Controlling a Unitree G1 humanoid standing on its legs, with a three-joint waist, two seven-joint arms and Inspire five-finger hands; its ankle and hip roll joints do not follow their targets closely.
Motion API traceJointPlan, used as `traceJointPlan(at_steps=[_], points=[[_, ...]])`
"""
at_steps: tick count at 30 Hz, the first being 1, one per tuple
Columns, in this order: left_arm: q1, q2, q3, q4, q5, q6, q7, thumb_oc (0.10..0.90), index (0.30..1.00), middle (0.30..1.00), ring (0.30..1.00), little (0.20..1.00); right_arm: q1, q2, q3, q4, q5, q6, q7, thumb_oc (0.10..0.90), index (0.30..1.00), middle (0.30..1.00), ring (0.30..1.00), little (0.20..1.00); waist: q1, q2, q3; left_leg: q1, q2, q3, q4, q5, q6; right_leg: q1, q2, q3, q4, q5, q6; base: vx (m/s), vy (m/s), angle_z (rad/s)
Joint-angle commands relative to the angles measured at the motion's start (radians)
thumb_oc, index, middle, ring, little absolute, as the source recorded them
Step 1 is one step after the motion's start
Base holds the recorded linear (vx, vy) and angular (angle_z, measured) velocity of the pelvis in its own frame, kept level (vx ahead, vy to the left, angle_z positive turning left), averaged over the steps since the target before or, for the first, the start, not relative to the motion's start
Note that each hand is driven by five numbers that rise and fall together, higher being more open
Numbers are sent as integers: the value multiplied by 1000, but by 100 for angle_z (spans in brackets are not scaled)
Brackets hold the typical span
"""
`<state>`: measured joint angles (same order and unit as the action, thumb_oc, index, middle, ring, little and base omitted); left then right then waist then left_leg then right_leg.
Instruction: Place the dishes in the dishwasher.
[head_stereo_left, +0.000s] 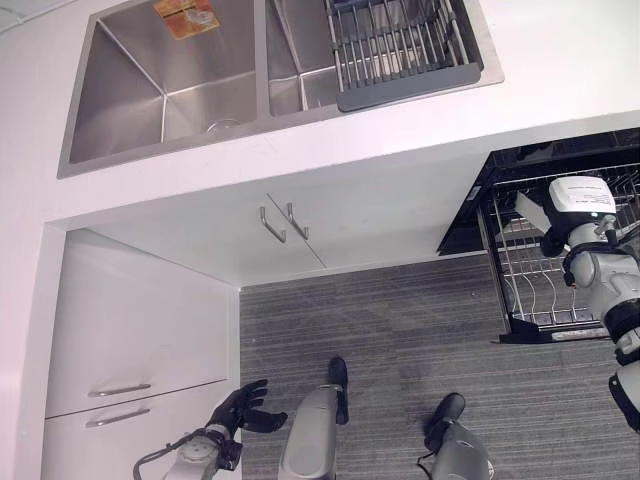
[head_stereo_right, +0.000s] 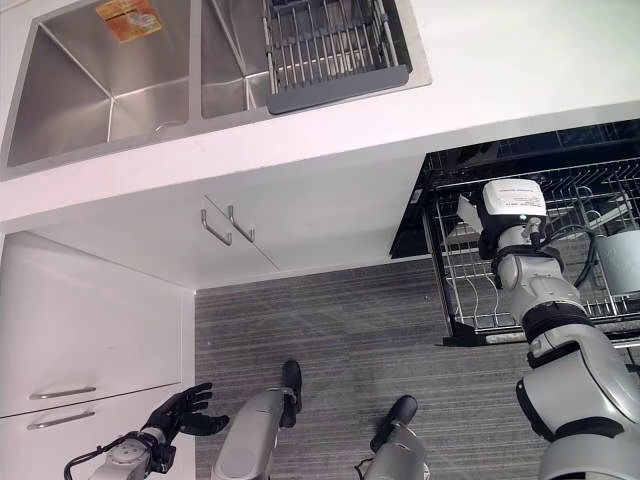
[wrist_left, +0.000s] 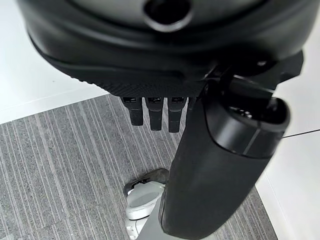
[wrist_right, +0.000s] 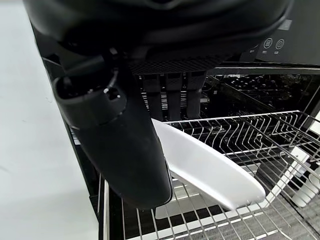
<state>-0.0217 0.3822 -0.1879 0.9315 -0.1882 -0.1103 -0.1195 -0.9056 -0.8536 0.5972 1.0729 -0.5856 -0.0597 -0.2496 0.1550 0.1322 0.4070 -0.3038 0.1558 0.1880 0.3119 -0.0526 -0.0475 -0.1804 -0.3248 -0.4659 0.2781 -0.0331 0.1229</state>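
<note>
My right hand is partly open and opening around a white plate, thumb on its upper face and fingers behind it. The plate hangs tilted just above the pulled-out wire rack of the open dishwasher, near the rack's left side. My left hand is low at the left by the drawers, open and holding nothing, its fingers straight.
A grey vessel stands in the rack's right part. Above on the white counter is a double steel sink with a dark dish drainer. Cabinet doors with handles and drawers lie to the left.
</note>
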Motion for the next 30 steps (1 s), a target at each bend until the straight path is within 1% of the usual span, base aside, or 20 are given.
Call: traceJointPlan(at_steps=[1, 2, 5, 6, 8, 10, 12, 14, 16, 17, 18, 19, 21, 22, 25, 26, 27, 28, 29, 30], points=[[65, 76, -25, 6, -5, -1, 9, 800, 900, 900, 900, 900, -105, -49, 9, 12, 27, 15, -22, 800, 900, 900, 900, 900, 19, -30, -90, 47, 71, -8, -12, -141, -49, -36, -29, 58, 22, -124, 63, -15, 2, -4], [67, 75, -21, -1, 2, 9, 7, 800, 900, 900, 900, 900, -87, -50, -3, 8, 49, 25, 4, 800, 900, 900, 900, 900, 18, -40, -96, 56, 78, -6, -12, -140, -50, -26, -24, 55, 22, -126, 61, 0, 0, 0], [79, 73, -17, -13, 13, 21, 6, 800, 900, 900, 900, 900, -55, -55, -30, 4, 87, 27, 49, 800, 900, 900, 900, 900, 15, -52, -108, 70, 87, -4, -12, -140, -53, -12, -16, 54, 22, -130, 58, 9, 3, -2], [87, 71, -10, -14, 25, 32, 3, 800, 900, 900, 900, 900, -31, -54, -56, 3, 119, 60, 108, 800, 900, 900, 900, 900, 12, -65, -119, 85, 93, -10, -12, -140, -55, 3, -3, 65, 22, -137, 54, 38, 17, -5], [90, 74, -2, -21, 29, 47, -2, 800, 900, 900, 900, 900, -17, -58, -80, 5, 184, 85, 182, 800, 900, 900, 900, 900, 11, -79, -127, 99, 98, -11, -12, -141, -56, 20, 6, 71, 22, -145, 49, 42, 30, 0], [92, 73, 5, -16, 40, 49, -5, 800, 900, 900, 900, 900, -1, -67, -103, 6, 211, 86, 231, 800, 900, 900, 900, 900, 8, -91, -135, 111, 104, -7, -12, -141, -59, 31, 9, 73, 22, -147, 48, 46, 27, -2], [96, 72, 10, -13, 42, 54, -3, 800, 900, 900, 900, 900, 12, -79, -118, -6, 227, 84, 252, 800, 900, 900, 900, 900, 4, -102, -141, 122, 109, -5, -12, -140, -61, 40, 14, 79, 22, -150, 47, 63, 17, -8], [107, 74, 28, -18, 54, 69, -4, 800, 900, 900, 900, 900, 35, -110, -150, -59, 279, 103, 296, 800, 900, 900, 900, 900, -4, -121, -148, 139, 118, 3, -12, -141, -63, 55, 19, 83, 22, -150, 50, 68, 1, -8], [113, 76, 35, -20, 62, 76, -4, 800, 900, 900, 900, 900, 53, -123, -175, -101, 309, 92, 319, 800, 900, 900, 900, 900, -10, -132, -152, 150, 126, 13, -12, -140, -66, 64, 19, 81, 22, -148, 54, 47, -10, -9], [116, 76, 39, -19, 67, 78, -2, 800, 900, 900, 900, 900, 64, -131, -186, -136, 344, 88, 347, 800, 900, 900, 900, 900, -14, -137, -153, 156, 130, 18, -12, -140, -66, 70, 20, 80, 22, -147, 55, 63, -16, -11], [124, 76, 48, -15, 79, 76, -3, 800, 900, 900, 900, 900, 88, -148, -207, -209, 388, 106, 358, 800, 900, 900, 900, 900, -23, -146, -156, 165, 133, 26, -12, -140, -67, 77, 19, 80, 22, -146, 58, 63, -16, -18], [129, 76, 59, -13, 87, 76, -3, 800, 900, 900, 900, 900, 115, -158, -230, -260, 402, 109, 355, 800, 900, 900, 900, 900, -32, -153, -158, 171, 138, 35, -12, -140, -68, 80, 17, 80, 22, -144, 62, 57, -16, -19], [133, 75, 77, -1, 89, 73, 1, 800, 900, 900, 900, 900, 180, -181, -297, -378, 451, 159, 344, 800, 900, 900, 900, 900, -57, -161, -160, 184, 144, 47, -12, -142, -67, 82, 17, 91, 22, -139, 67, 43, 0, -27], [136, 70, 85, 4, 85, 71, 7, 800, 900, 900, 900, 900, 218, -185, -347, -420, 468, 157, 334, 800, 900, 900, 900, 900, -68, -164, -160, 191, 147, 53, -12, -144, -66, 84, 18, 96, 22, -138, 69, 46, 7, -23], [147, 56, 103, 18, 81, 61, 19, 800, 900, 900, 900, 900, 318, -163, -479, -552, 551, 198, 262, 800, 900, 900, 900, 900, -95, -166, -165, 201, 147, 61, -12, -149, -64, 83, 22, 116, 22, -139, 71, 44, 8, -23], [155, 40, 116, 37, 83, 48, 27, 800, 900, 900, 900, 900, 378, -128, -562, -620, 632, 212, 196, 800, 900, 900, 900, 900, -112, -165, -167, 206, 148, 66, -12, -153, -63, 83, 26, 126, 22, -141, 71, 61, 12, -24], [161, 27, 127, 49, 88, 40, 32, 800, 900, 900, 900, 900, 441, -90, -627, -676, 645, 206, 143, 800, 900, 900, 900, 900, -125, -164, -170, 208, 148, 71, -12, -157, -63, 82, 28, 135, 22, -144, 72, 61, 10, -23], [167, 17, 135, 56, 92, 32, 34, 800, 900, 900, 900, 900, 492, -58, -671, -725, 654, 215, 105, 800, 900, 900, 900, 900, -134, -162, -171, 210, 149, 74, -12, -159, -63, 81, 29, 140, 22, -145, 72, 48, 12, -23], [174, -2, 144, 63, 99, 22, 41, 800, 900, 900, 900, 900, 568, -5, -729, -805, 668, 233, 38, 800, 900, 900, 900, 900, -151, -159, -171, 212, 150, 81, -12, -162, -62, 78, 30, 149, 22, -147, 72, 42, 19, -21], [178, -19, 146, 70, 97, 12, 50, 800, 900, 900, 900, 900, 619, 46, -760, -842, 668, 234, 0, 800, 900, 900, 900, 900, -164, -155, -168, 216, 150, 86, -12, -164, -62, 77, 31, 157, 22, -148, 70, 31, 18, -18]])
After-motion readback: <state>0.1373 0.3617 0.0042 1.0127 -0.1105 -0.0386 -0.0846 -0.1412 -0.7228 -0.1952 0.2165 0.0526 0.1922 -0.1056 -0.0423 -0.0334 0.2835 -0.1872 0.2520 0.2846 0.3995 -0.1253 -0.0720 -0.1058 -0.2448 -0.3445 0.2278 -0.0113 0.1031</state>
